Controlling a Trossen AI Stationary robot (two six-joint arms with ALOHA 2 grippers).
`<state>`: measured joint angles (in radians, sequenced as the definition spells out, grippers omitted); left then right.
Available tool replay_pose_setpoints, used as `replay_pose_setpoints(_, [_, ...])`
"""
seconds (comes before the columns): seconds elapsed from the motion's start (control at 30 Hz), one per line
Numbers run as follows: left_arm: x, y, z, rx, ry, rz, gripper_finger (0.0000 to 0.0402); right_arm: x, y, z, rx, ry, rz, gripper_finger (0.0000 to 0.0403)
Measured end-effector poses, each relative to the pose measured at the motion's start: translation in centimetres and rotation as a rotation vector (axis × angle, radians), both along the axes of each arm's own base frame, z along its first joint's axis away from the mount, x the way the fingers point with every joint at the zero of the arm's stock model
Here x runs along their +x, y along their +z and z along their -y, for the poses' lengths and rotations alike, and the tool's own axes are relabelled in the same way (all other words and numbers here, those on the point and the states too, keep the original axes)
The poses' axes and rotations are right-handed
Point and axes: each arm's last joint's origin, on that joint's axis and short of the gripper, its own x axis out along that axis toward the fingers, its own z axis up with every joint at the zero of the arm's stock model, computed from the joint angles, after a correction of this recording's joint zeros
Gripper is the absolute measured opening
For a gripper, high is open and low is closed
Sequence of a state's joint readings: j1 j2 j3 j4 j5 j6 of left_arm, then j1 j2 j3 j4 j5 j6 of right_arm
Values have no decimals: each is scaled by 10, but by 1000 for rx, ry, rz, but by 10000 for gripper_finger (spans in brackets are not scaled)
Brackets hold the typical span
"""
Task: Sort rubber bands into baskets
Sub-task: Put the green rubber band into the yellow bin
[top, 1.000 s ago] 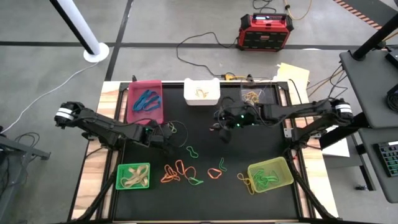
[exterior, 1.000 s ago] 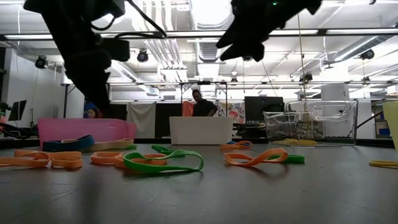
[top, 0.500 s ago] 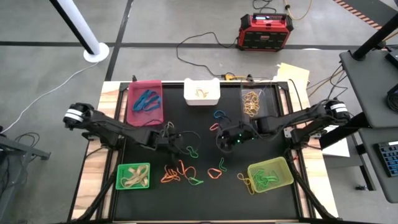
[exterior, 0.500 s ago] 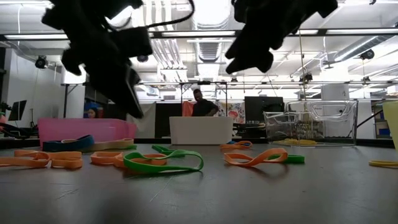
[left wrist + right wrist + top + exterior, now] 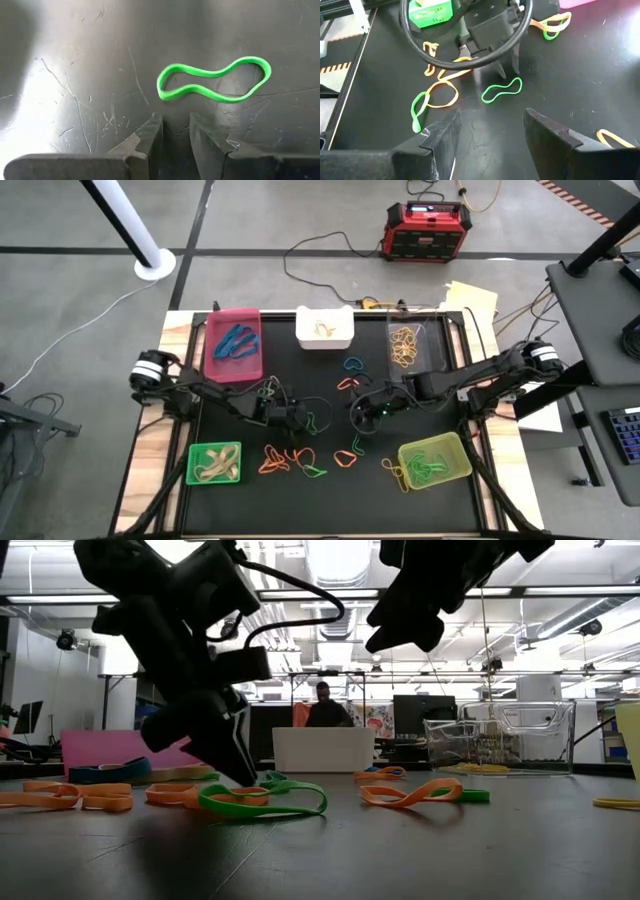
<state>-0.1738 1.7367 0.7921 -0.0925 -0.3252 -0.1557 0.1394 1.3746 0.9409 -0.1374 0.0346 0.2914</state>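
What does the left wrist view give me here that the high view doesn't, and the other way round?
Only the left wrist view shows the gap between the left gripper fingers, slightly parted and empty, just short of the green rubber band. Only the high view shows the magenta-pink basket, white basket, bright green basket, yellow-green basket and the right gripper, open. Both show that green rubber band lying loose on the black mat.

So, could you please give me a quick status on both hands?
Left hand low, empty, fingers narrowly apart beside a green rubber band. Right hand open, empty, hovering mid-table. Nothing in the way.
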Motion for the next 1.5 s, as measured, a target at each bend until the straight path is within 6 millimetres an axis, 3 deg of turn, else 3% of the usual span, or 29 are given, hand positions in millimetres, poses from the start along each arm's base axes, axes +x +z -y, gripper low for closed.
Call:
replay_pose_setpoints(0.43, [1,15,-3,-6,-12,75,82,2,-10,2,-31,-72,-27,205])
replay_pose_setpoints(0.6, [7,20,-5,-192,43,152,82,6,-16,1,-23,-78,-31,205])
replay_pose_setpoints(0.77, [5,14,-10,-303,232,136,91,9,-15,1,-15,-81,-3,205])
replay_pose_setpoints(1.03, [5,14,-14,-293,378,196,156,12,-12,0,-44,-54,37,205])
replay_pose_setpoints(1.23, [8,8,-12,-312,356,178,179,11,-13,1,-51,-50,33,205])
replay_pose_setpoints(1.5, [17,-6,-9,-365,278,184,171,11,-14,1,-52,-49,28,205])
